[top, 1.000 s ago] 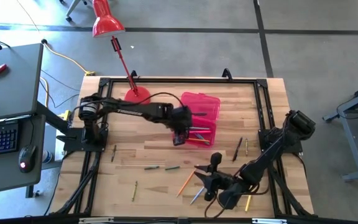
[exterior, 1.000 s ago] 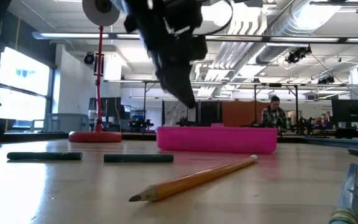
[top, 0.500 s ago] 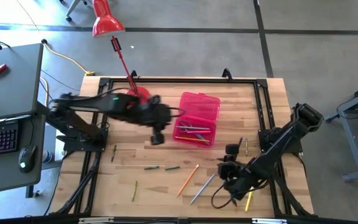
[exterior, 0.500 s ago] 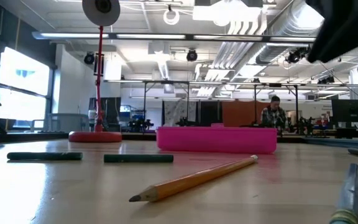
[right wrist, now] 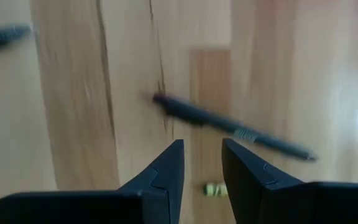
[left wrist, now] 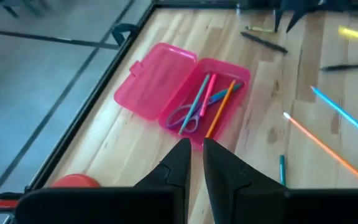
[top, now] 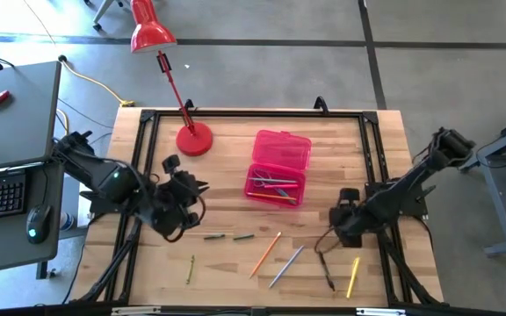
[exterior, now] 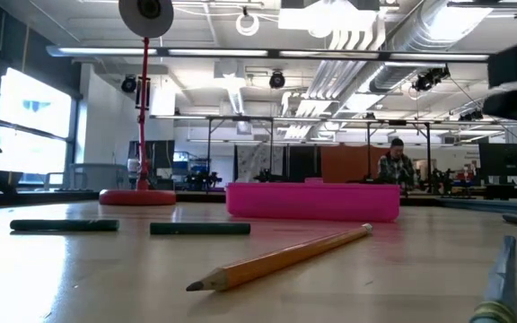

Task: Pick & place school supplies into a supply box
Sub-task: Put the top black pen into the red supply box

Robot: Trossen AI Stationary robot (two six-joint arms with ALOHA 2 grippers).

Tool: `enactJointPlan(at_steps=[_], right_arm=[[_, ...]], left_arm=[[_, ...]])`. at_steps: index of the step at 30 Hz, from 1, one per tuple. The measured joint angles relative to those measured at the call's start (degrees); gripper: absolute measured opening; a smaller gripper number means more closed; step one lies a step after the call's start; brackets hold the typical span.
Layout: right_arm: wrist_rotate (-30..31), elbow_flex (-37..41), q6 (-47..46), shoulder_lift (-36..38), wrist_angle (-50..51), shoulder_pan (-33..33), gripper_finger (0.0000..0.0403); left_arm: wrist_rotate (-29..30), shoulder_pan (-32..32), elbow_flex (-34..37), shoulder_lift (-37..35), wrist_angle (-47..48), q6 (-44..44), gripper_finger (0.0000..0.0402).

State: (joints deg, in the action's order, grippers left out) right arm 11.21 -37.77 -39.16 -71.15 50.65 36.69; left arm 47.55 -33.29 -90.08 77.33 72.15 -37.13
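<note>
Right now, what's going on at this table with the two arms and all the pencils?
Two robot arms are tidying school supplies into an open pink supply box, which already holds scissors and a few pens. Neither holds anything at this moment. The left end effector hangs over the table's left side, its fingers nearly together. The right end effector, slightly open, hovers over a dark pen at the right. An orange pencil and others lie loose on the table.
</note>
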Motion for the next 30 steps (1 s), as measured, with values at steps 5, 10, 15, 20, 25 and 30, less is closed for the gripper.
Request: enactJointPlan(at_steps=[5, 10, 15, 20, 25, 30], right_arm=[[-3.5, 0.34, 9.97, -0.25, -2.46, -5.95, 0.0087], [-3.15, 0.28, 21.76, -2.09, -9.22, -10.15, 0.0087], [-8.51, 0.3, 25.07, -4.43, -10.07, -12.04, 0.0087], [-10.68, 0.28, 25.57, -5.9, -10.16, -11.79, 0.0087], [-10.09, 0.28, 25.72, -7.08, -10.03, -11.8, 0.0086], [-10.87, 0.22, 25.72, -10.23, -10.15, -11.8, 0.0086]], left_arm=[[1.55, -0.47, 0.91, 0.44, 0.01, -0.85, 0.0069], [4.05, -0.46, 0.98, 0.4, 0.13, -0.73, 0.0067], [4.97, -0.46, 0.98, 0.42, 2.97, -0.89, 0.0069], [5.6, -0.46, 0.95, 0.42, 4.29, -2.31, 0.0069], [5.62, -0.46, 0.95, 0.42, 4.57, -2.38, 0.0069], [5.14, -0.46, 0.95, 0.42, 4.55, -2.38, 0.0069]])
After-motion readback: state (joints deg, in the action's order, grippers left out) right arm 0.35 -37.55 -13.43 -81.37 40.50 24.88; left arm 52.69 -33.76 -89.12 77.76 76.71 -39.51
